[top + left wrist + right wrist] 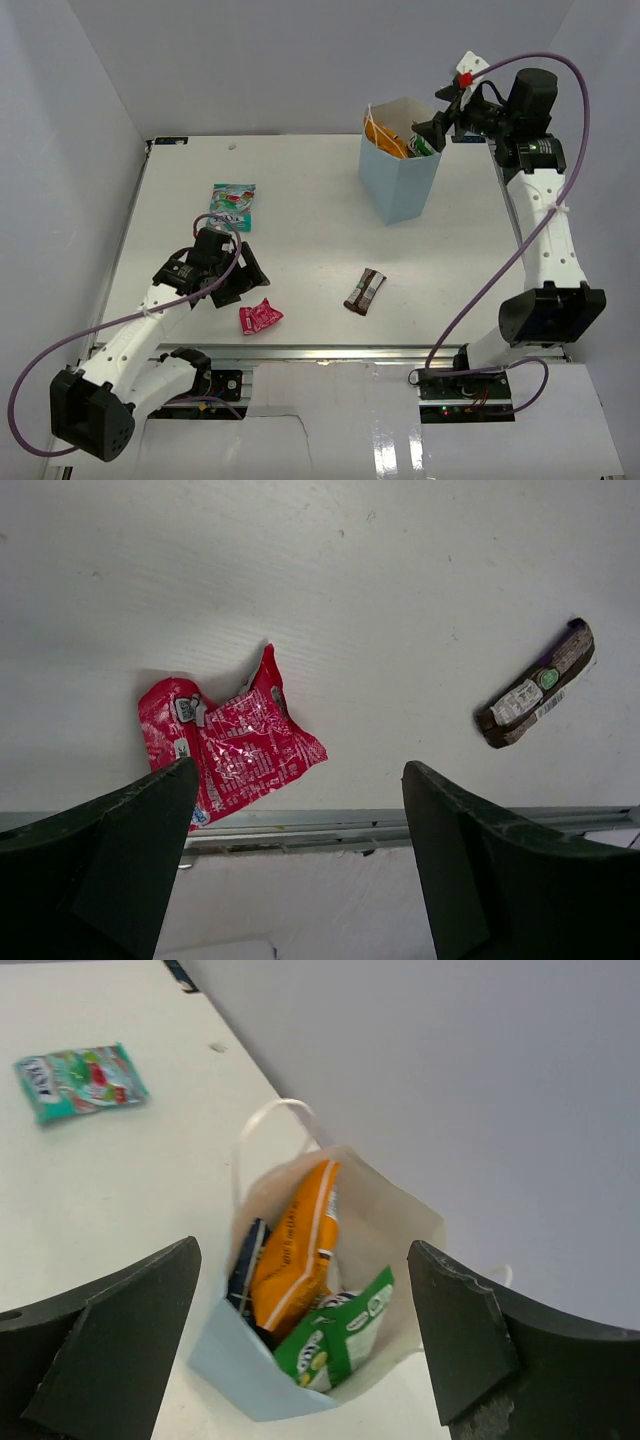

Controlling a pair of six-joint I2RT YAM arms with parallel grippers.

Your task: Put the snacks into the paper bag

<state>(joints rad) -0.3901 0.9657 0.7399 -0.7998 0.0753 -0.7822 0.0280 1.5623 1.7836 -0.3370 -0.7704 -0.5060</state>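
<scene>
I see three snacks (335, 1345) in paper bag (400, 190) (orange chip bag (295, 1250) tallest); pink packet (230, 745), brown bar (537, 685), teal pouch (233, 206) left on counter (300, 200). Both released, empty: left tool (300, 772), right tool (305, 1248).

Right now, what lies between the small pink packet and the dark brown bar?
Nothing: only bare table between the small pink packet and the dark brown bar, clearest in the left wrist view.

A: Room above the bag (400, 190)?
B: Mouth crowded: orange chip bag (295, 1245) and green packet (335, 1335) stick up; the right gripper (437, 128) hangs at its far right corner.
A: Middle of the table (300, 250)?
B: Open, but for a brown bar (365, 291).
</scene>
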